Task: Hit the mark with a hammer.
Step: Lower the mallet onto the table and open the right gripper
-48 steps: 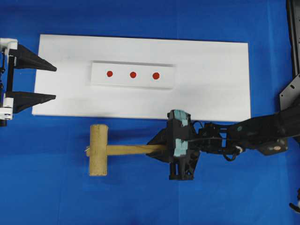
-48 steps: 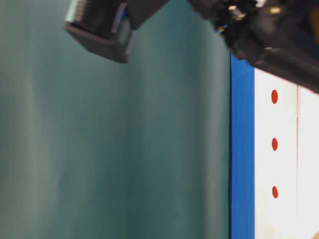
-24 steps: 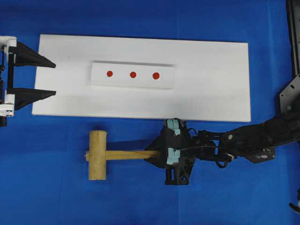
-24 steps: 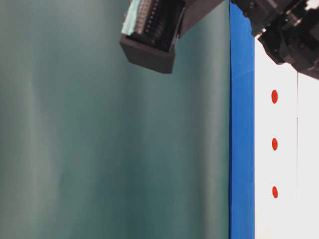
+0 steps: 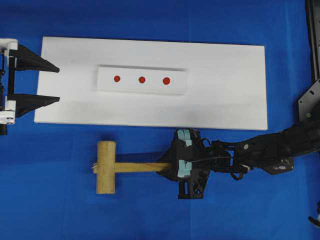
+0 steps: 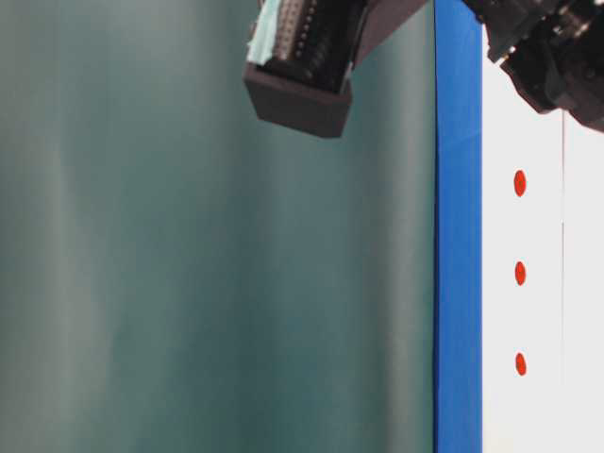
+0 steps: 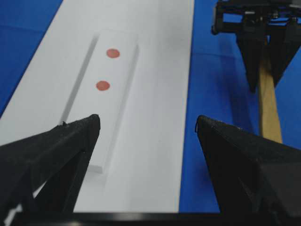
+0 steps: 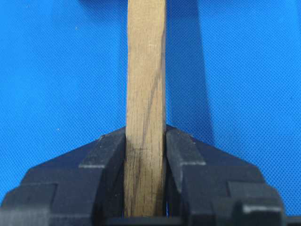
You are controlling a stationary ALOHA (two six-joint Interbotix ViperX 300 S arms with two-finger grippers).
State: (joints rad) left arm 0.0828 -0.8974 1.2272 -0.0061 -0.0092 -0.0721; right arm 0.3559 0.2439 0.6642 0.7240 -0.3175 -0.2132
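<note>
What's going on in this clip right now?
The right end effector is shut on the handle of the wooden hammer, which sits over the blue cloth below the white board. The three red marks lie on a raised white strip on that board, away from the hammer head, so no mark is being hit. The left end effector is open and empty at the board's left edge.
</note>
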